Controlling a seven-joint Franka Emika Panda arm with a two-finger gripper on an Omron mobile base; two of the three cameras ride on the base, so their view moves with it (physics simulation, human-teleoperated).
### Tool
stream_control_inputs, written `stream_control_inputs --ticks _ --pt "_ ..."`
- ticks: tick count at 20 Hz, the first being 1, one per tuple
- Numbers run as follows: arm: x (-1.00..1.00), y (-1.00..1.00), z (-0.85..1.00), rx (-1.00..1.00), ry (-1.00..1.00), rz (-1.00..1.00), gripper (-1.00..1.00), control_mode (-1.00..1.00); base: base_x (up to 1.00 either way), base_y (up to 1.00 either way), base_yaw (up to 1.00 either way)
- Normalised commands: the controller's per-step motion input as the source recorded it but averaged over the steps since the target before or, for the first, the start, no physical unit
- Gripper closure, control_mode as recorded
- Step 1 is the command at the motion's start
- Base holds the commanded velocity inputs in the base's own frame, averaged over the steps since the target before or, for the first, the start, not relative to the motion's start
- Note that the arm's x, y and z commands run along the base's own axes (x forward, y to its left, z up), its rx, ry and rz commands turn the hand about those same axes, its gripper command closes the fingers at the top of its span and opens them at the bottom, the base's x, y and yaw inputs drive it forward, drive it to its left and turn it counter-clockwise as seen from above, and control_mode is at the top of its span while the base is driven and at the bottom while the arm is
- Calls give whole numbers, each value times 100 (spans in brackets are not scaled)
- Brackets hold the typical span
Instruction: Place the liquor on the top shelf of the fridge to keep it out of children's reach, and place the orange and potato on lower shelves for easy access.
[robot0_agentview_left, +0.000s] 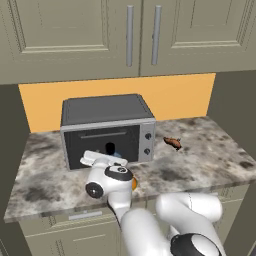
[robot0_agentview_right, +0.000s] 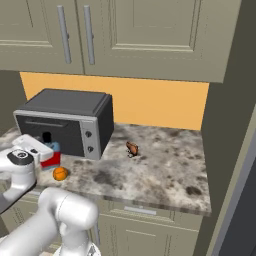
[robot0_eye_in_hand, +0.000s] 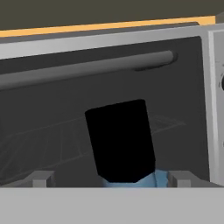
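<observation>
The open two-finger gripper (robot0_eye_in_hand: 112, 178) is seen straddling the squat red-bodied liquor bottle with light blue shoulder and black cap (robot0_eye_in_hand: 120, 140), its tips at 3 and 9 o'clock of the shoulder, nothing held. The bottle stands on the mottled stone counter (robot0_agentview_right: 165, 175) just before the grey countertop oven (robot0_agentview_left: 105, 130). The small round orange (robot0_agentview_right: 60, 173) lies at 5 o'clock of the bottle in the right base view; the reddish-brown potato (robot0_agentview_left: 173, 143) lies at 3 o'clock of the oven. Risk judged: a closure high on the cap could tip the bottle against the oven door.
</observation>
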Motion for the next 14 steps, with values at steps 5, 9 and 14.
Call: stream_control_inputs --ticks 5,9,14 --pt "19 -18 -4 0 0 0 -100 -100 0 0 0" --pt "12 -25 0 0 0 0 -100 -100 0 0 0" --pt "1 -31 0 0 0 0 -100 -100 0 0 0"
